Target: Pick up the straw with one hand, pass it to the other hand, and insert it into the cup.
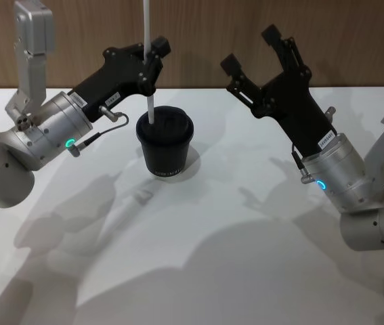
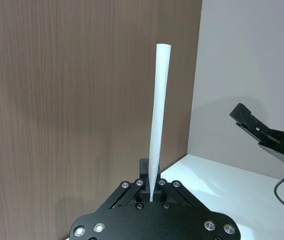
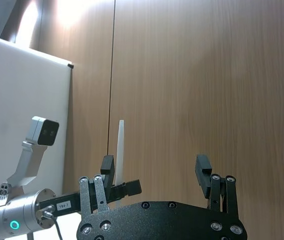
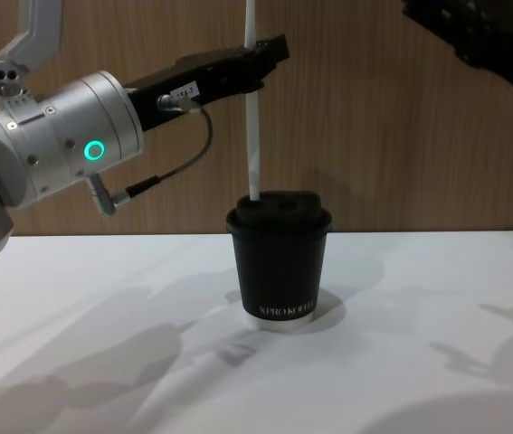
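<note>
At top centre of the head view, the left gripper point(image 1: 152, 61) pinches mid-length the thin white plastic straw point(image 1: 148, 40), light and probably easily crushed, its tip at the lidded black paper cup point(image 1: 164, 145), while the right gripper point(image 1: 252, 51) hangs spread at upper right.

A robot test room or lab is shown. A plain white counter point(image 1: 246, 257) is seen in front of a brown wooden wall point(image 1: 198, 40). A bare white panel point(image 3: 21, 110) is set beside the wood.
</note>
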